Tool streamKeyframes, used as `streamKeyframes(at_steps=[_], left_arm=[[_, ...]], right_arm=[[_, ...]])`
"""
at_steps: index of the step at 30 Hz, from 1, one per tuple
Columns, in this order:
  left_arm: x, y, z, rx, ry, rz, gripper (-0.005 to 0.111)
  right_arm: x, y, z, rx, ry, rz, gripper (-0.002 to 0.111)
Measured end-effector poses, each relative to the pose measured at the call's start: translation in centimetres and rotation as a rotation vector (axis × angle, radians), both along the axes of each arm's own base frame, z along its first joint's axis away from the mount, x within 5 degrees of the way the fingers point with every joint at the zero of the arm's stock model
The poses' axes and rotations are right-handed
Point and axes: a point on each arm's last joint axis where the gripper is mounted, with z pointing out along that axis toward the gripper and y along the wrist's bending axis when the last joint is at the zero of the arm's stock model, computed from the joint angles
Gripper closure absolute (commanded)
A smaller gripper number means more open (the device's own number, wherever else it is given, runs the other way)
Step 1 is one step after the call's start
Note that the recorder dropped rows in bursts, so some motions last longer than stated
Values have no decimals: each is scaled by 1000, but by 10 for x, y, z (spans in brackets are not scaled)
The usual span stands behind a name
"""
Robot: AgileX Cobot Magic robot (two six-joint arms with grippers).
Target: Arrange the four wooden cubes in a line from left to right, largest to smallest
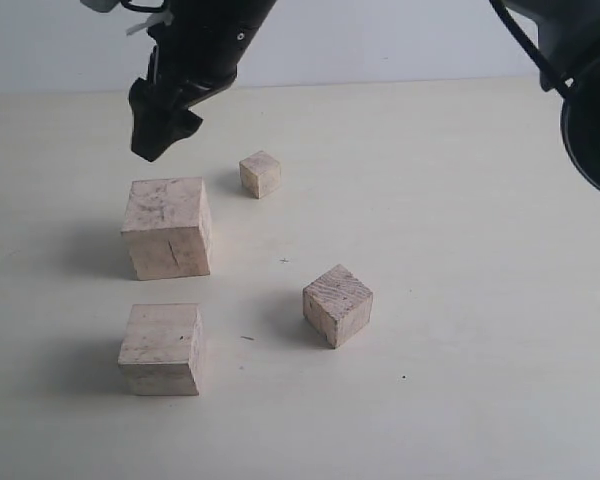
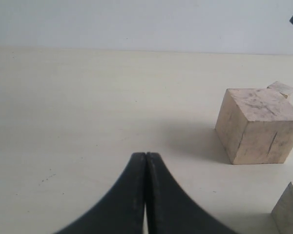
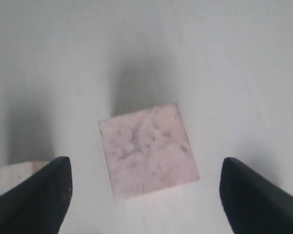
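Observation:
Four wooden cubes lie on the pale table. The largest cube (image 1: pixel 165 228) (image 2: pixel 258 126) is at the left, the second largest (image 1: pixel 161 349) in front of it, the third (image 1: pixel 337 305) turned corner-on near the middle, and the smallest (image 1: pixel 260 174) (image 2: pixel 282 88) at the back. My left gripper (image 1: pixel 155 140) (image 2: pixel 146 155) hangs shut and empty above the table. My right gripper (image 3: pixel 145 163) is open and high over one cube (image 3: pixel 147 150), touching nothing; I cannot tell which size that cube is.
The left arm's dark body (image 1: pixel 592 110) fills the top right corner of the exterior view. A corner of another cube (image 3: pixel 14 173) shows beside the right gripper's finger, and a cube edge (image 2: pixel 289 212) at the border of the left wrist view.

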Motion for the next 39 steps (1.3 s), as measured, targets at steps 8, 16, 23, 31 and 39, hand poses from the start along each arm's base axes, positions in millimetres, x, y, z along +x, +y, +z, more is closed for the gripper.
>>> streamKeyframes(at_steps=[8,16,23,31,39], left_arm=[[0,0,0,0,0,0,107],[0,0,0,0,0,0,107],[0,0,0,0,0,0,107],[0,0,0,0,0,0,107],[0,0,0,0,0,0,107]], right_arm=[[5,-14,-29,-184,95,-270,43],[-26,11,-31,-86,338,-278,59],[-59,40,-53,-124,387,-200,61],[-71,52,-92,-200,421,-177,61],[-65,57,-99,-163,379,-205,61]])
